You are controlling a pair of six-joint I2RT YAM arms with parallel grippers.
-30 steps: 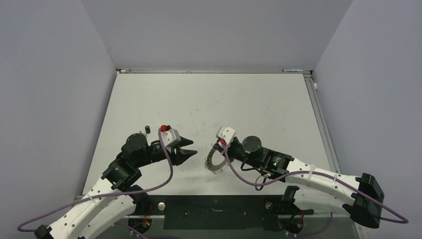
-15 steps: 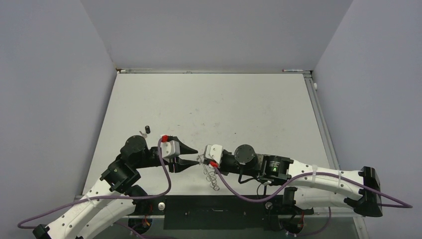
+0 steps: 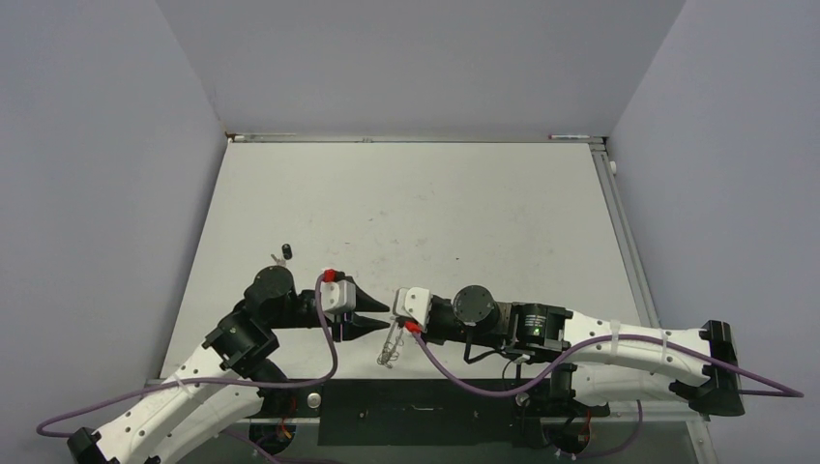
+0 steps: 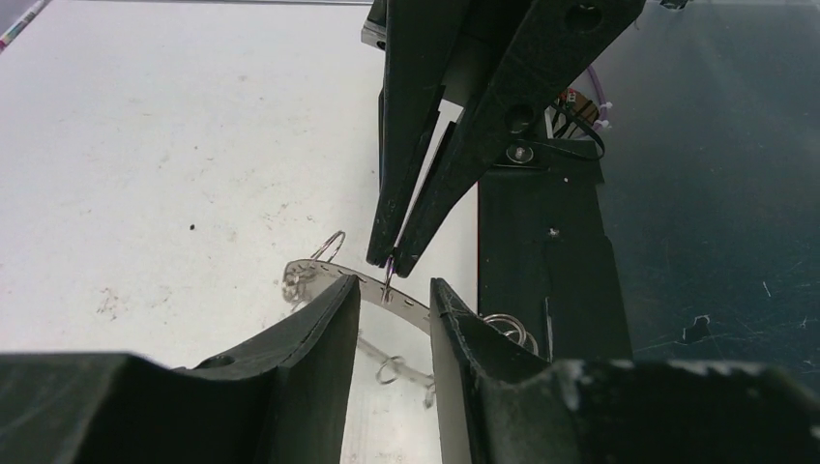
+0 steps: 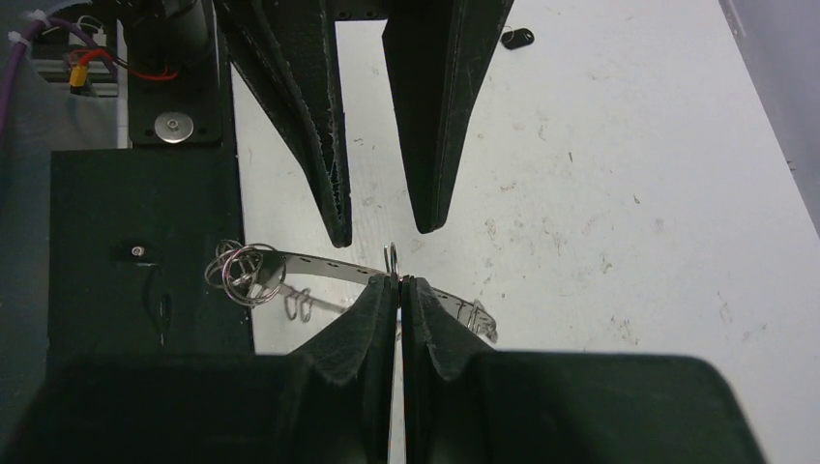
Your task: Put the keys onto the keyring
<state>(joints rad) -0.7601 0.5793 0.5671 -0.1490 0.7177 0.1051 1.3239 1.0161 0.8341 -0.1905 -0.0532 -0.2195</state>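
The keyring (image 5: 319,263) is a thin, flat grey band seen almost edge-on, with small wire loops along its rim. It is held up over the front part of the table (image 3: 435,203). The right gripper (image 5: 398,288) pinches it tight by one loop. The left gripper (image 4: 394,283) is just short of it, jaws narrowly apart. A black-headed key (image 3: 286,248) lies well apart.
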